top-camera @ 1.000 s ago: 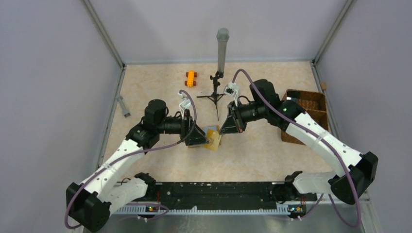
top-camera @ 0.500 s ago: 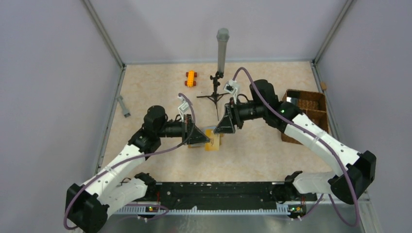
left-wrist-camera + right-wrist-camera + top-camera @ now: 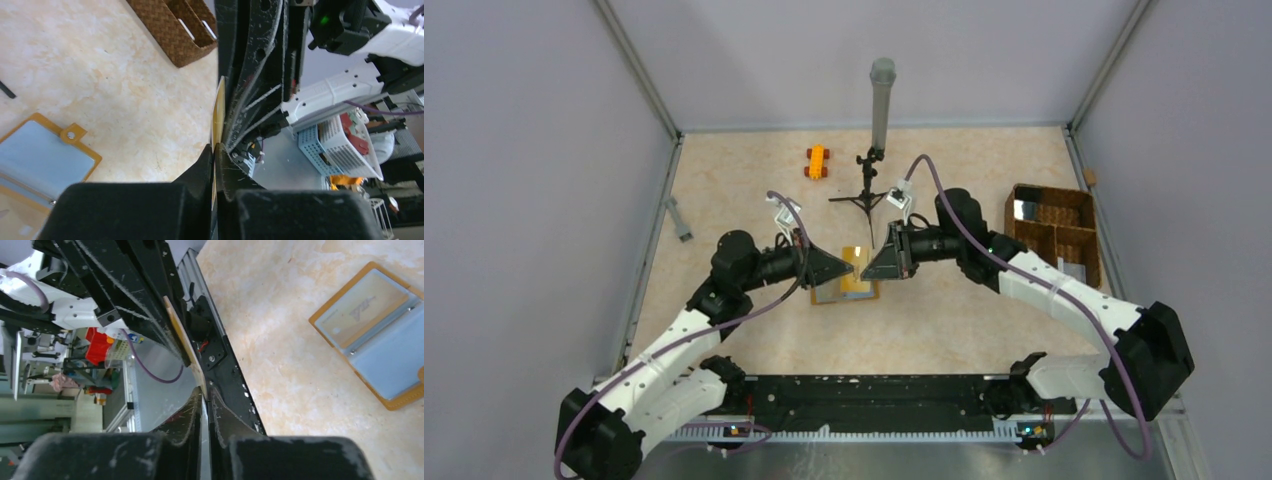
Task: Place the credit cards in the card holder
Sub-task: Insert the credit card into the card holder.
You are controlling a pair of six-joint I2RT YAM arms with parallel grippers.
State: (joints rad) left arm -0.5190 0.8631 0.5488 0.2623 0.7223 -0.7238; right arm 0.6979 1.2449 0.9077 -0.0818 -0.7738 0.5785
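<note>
The card holder lies open on the table, mustard-orange with clear sleeves; it shows in the left wrist view and the right wrist view. A tan card sits in one of its sleeves. A gold-tan credit card hangs edge-on above the table, between the two grippers. My left gripper is shut on one end of it. My right gripper faces it from the other side, jaws a thin slit apart around the card's other end. From above, both grippers meet over the holder.
A brown wicker basket stands at the right edge. An orange toy car and a small black tripod with a grey tube stand at the back. A short grey bar lies by the left wall.
My left gripper has shut on the card. My right gripper let go, then narrowed again round the card's end. Both wrists now meet tip to tip over the opened holder.
</note>
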